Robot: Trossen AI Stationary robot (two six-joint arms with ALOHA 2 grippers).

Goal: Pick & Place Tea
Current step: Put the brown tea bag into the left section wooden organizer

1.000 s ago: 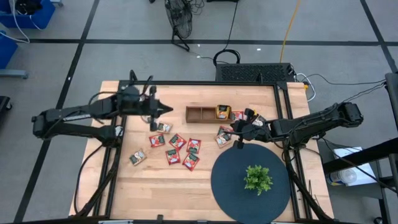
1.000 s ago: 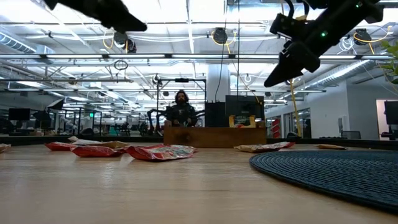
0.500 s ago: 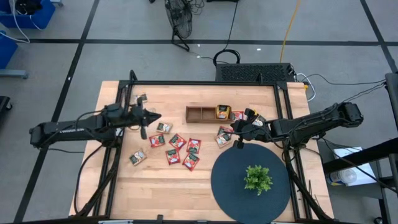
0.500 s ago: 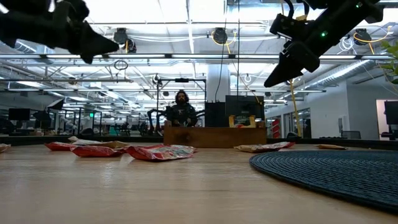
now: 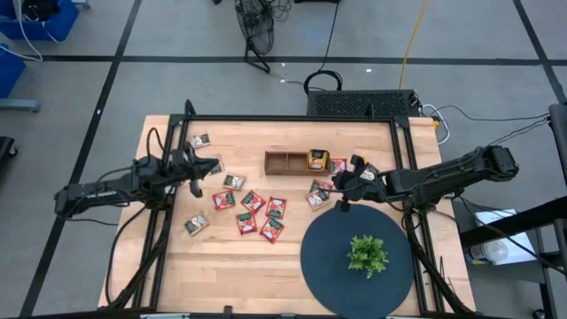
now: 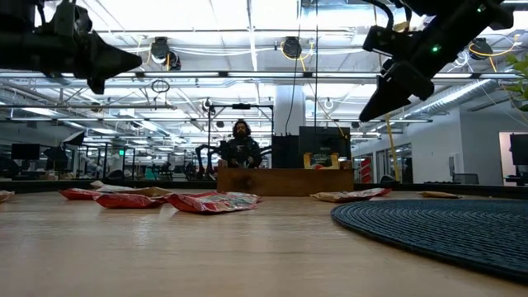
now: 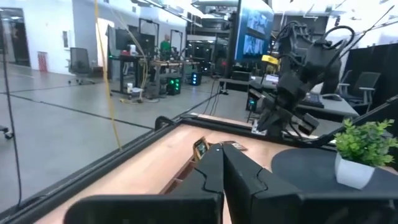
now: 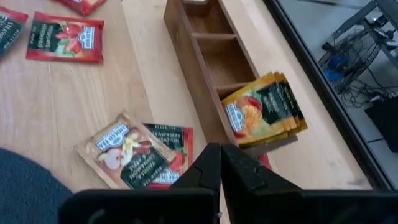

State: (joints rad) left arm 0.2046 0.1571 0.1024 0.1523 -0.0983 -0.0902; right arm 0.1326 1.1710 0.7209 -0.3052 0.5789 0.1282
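Observation:
Several red tea sachets [image 5: 252,213] lie flat in a loose cluster on the wooden table; the low view shows them as flat packets [image 6: 210,200]. A few orange sachets [image 5: 317,159] stand in the right compartment of the brown tray [image 5: 283,161] and lean over its rim [image 8: 264,112]. Two more sachets [image 8: 134,155] lie flat beside the tray, under my right gripper [image 5: 337,184]. That gripper hovers above the table, shut and empty [image 8: 221,152]. My left gripper [image 5: 215,166] is shut and empty too [image 7: 222,155], raised near the table's left side.
A round dark mat [image 5: 332,266] with a small potted plant [image 5: 367,253] covers the near right of the table. Single sachets lie near the far left corner [image 5: 201,140] and near left [image 5: 196,223]. A person [image 6: 240,144] sits beyond the far edge.
My left arm has drawn back from above the sachet cluster toward the table's left edge and come lower, its fingers shut throughout. The sachets and the tray have stayed where they were.

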